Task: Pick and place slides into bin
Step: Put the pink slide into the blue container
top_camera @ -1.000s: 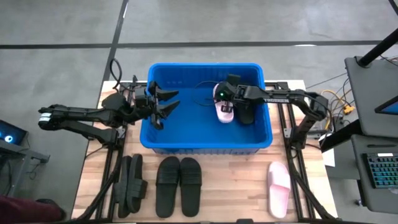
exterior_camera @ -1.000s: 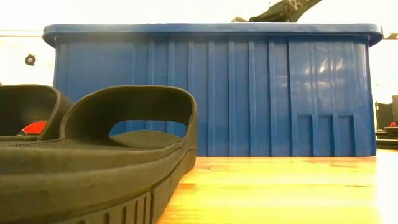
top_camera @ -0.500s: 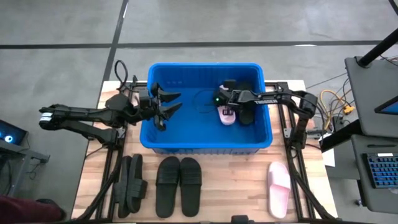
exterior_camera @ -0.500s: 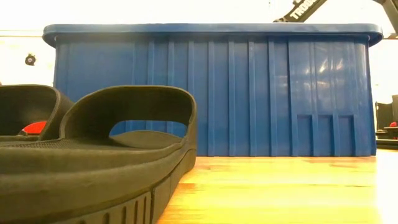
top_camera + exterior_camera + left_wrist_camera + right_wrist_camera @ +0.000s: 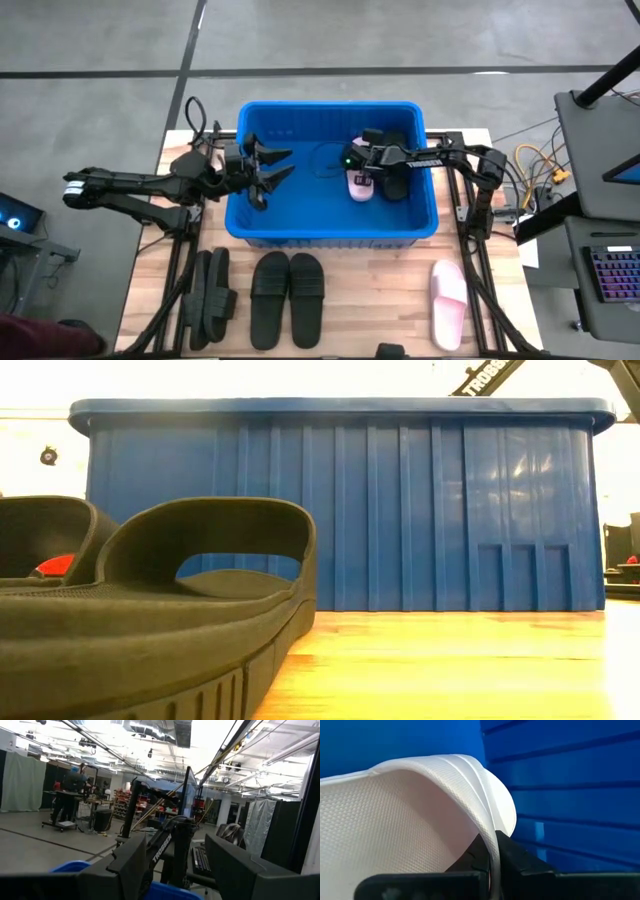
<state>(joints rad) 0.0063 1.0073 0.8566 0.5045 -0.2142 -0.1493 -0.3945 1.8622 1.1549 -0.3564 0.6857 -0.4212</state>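
A pale pink slip-on slide with a wide textured strap is held inside the large bright blue ribbed plastic bin, towards its right half and next to a dark shape that may be another slide, though that cannot be told for certain. The strap's edge is pinched between the pressed-together fingers of the right gripper, as the right wrist view shows, with the blue ribbed wall close behind it. Whether the sole is resting on the bin floor cannot be told. The left gripper hangs over the left part of the bin with its fingers spread and nothing between them. On the pale wooden surface in front of the bin, a matching pale pink slide lies to the right, well apart from a black pair in the middle and further black slides stacked or tilted at the left; two of the black ones fill the near part of the low view. The placing of this slide is judged to be nearly done, with release as the step in hand. If the gripper is lifted before the fingers part fully, the thin strap could catch and the slide be dragged back up; if the arm swings out low, the bin's right wall could be struck and the bin shifted.
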